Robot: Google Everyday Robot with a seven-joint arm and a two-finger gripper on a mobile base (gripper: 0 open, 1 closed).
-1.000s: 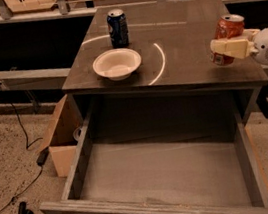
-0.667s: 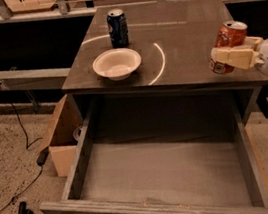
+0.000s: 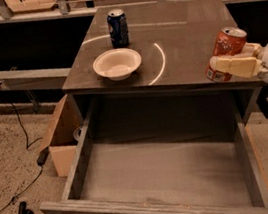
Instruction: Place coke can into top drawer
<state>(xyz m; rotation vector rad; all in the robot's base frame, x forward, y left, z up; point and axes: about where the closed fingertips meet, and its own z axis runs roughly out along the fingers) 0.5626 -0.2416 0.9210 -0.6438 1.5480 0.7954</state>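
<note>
- The claw (image 3: 227,58) reaches in from the right and is clamped around the coke can (image 3: 228,42), with one cream finger across its front.
- The coke can is tilted, its top leaning right, over the counter's (image 3: 182,30) front right corner.
- The top drawer (image 3: 159,173) stands pulled out below.
- A blue can (image 3: 118,28) and a white bowl (image 3: 117,63) sit on the counter, well apart from the claw.

My tally, kind by kind.
Two soda cans: the coke can (image 3: 228,43) at 3 o'clock on the cabinet top (image 3: 187,24), clasped between the fingers of my one gripper (image 3: 220,60), and a dark blue can (image 3: 118,28) at 11 o'clock. One white bowl (image 3: 117,63) at 9 o'clock. One top drawer (image 3: 159,171), standing open at 6 o'clock. One light-wood box (image 3: 63,140) at 8 o'clock.
</note>
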